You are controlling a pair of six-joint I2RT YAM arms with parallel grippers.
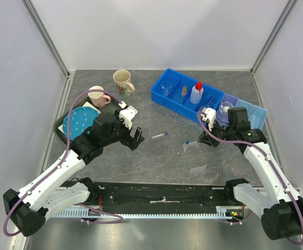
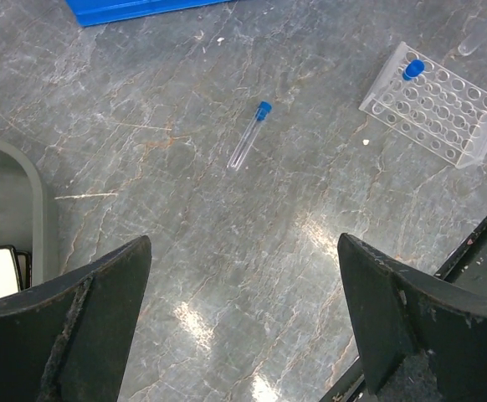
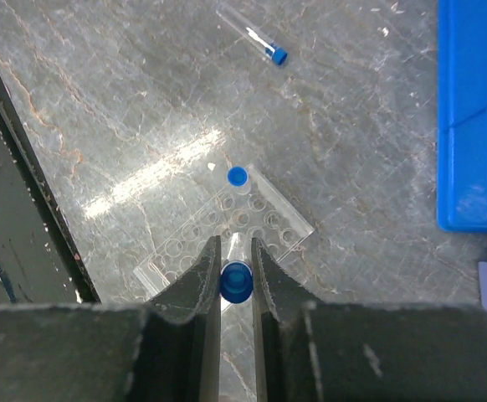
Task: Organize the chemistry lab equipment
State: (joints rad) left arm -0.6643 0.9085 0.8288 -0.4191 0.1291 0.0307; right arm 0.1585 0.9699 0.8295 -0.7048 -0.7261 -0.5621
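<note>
Chemistry lab equipment sat in two places on the grey counter [image 1: 141, 161]: some of it in a blue bin [image 1: 172, 104] toward the far right corner, the rest out near the middle.

The left gripper [image 2: 243, 244] hung over bare counter left of centre. Its jaws were spread wide with nothing between them. The right gripper [image 3: 235, 244] hung right of centre, its jaws pressed together on a held tube [image 3: 236, 282].

Under that gripper the clear tube rack [image 3: 227, 226] lay flat, between the middle of the counter and the near edge. Its long side ran roughly from the near edge toward the far edge.

In the bin, the white squeeze bottle [image 1: 196, 95] showed its red nozzle toward the far edge. A small clear beaker [image 1: 166, 87] stood at the bin's left end.

The held tube appeared end-on from the wrist, blue cap toward the camera. Its long axis ran along the fingers and pointed down at the rack. A standing tube [image 3: 238, 177] sat upright in a corner hole at the rack's far end.

The loose tube [image 1: 160, 135] lay flat at the middle of the counter, left of the rack and apart from it. Its long axis ran nearly parallel to the near edge, with the blue cap toward the right edge.
</note>
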